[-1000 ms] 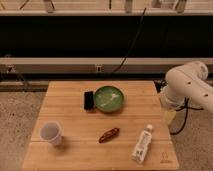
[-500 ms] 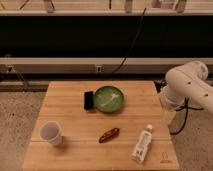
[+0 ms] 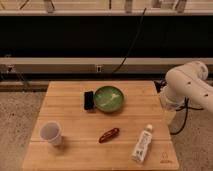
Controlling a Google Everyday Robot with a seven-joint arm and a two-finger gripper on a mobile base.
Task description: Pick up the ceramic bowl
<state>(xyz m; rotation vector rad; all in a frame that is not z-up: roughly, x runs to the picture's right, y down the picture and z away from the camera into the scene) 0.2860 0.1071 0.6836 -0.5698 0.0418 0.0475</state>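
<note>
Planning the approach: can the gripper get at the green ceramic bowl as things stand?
Probably yes. The gripper hangs at the right edge of the table; nothing stands between it and the ceramic bowl. The black object lies on the bowl's opposite side.

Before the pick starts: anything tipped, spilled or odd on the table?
Only the white bottle lies on its side, front right. The ceramic bowl sits upright, no spill. The gripper hangs right of the table.

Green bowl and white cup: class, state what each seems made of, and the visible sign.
Green bowl: likely glazed ceramic; glossy, with pale streaks inside. White cup: probably paper or thin plastic; matte, plain white. The gripper is by the table's right edge, apart from both.
</note>
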